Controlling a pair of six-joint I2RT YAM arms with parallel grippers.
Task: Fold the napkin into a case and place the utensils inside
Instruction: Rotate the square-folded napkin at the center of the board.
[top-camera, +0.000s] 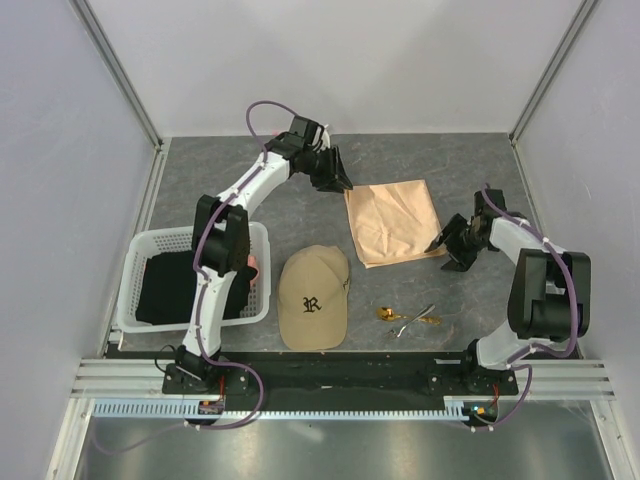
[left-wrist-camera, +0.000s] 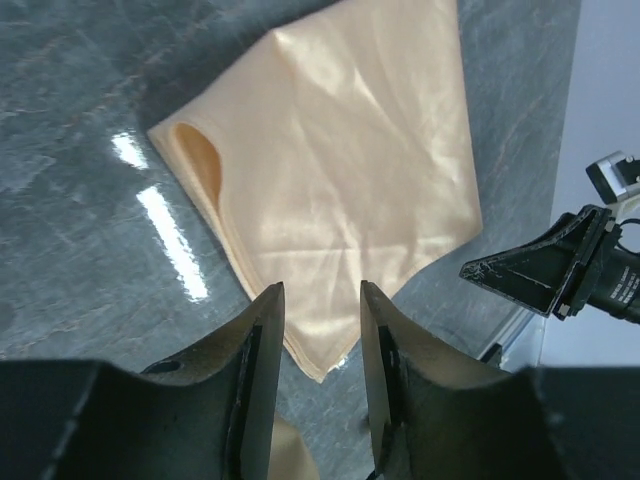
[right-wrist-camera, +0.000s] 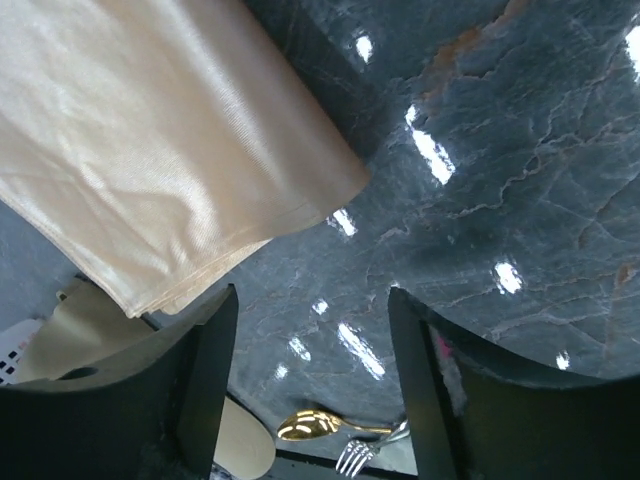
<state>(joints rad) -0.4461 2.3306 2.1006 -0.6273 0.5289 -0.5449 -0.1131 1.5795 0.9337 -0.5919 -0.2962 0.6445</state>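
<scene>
Napkin (top-camera: 393, 222): lying on the table (top-camera: 200, 170), right of centre.
Cap (top-camera: 314, 297): sitting nearer, to the napkin's left.
Utensils (top-camera: 408, 318): lying right of the cap, in front of the napkin.
Basket (top-camera: 127, 290): standing far left, holding a cloth (top-camera: 170, 290).
Left gripper (top-camera: 340, 182): hanging by the napkin's far left corner.
Right gripper (top-camera: 440, 245): hanging by its near right corner.

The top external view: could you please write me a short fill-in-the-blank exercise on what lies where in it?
1. The white basket holds a ____ cloth.
2. The tan cap lies between the basket and the ____.
3. On either side of the folded napkin, the left pincer and the right pincer both stand ____.

Missing words: black; utensils; open.
</scene>
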